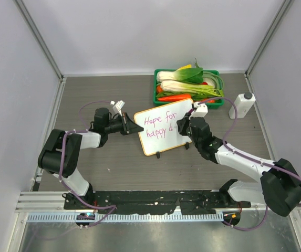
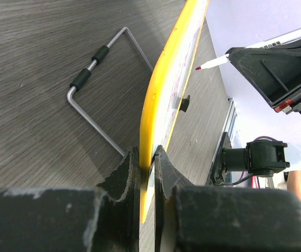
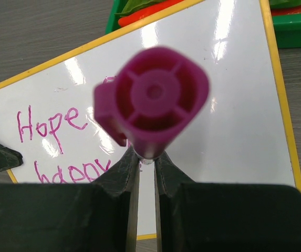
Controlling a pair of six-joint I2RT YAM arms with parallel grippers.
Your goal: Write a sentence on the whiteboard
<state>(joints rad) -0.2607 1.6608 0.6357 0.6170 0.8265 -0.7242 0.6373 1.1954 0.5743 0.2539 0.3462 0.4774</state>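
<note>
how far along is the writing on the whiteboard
Done: the sentence reads "Hope for happy" on the whiteboard. In hand: the left gripper clamps the board's edge, and the right gripper holds the pink marker, tip near the board. Left: the last word, of which only a "d" shows.

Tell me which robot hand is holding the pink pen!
The right hand: it is shut on the magenta marker. The left hand pinches the edge of the whiteboard instead.
</note>
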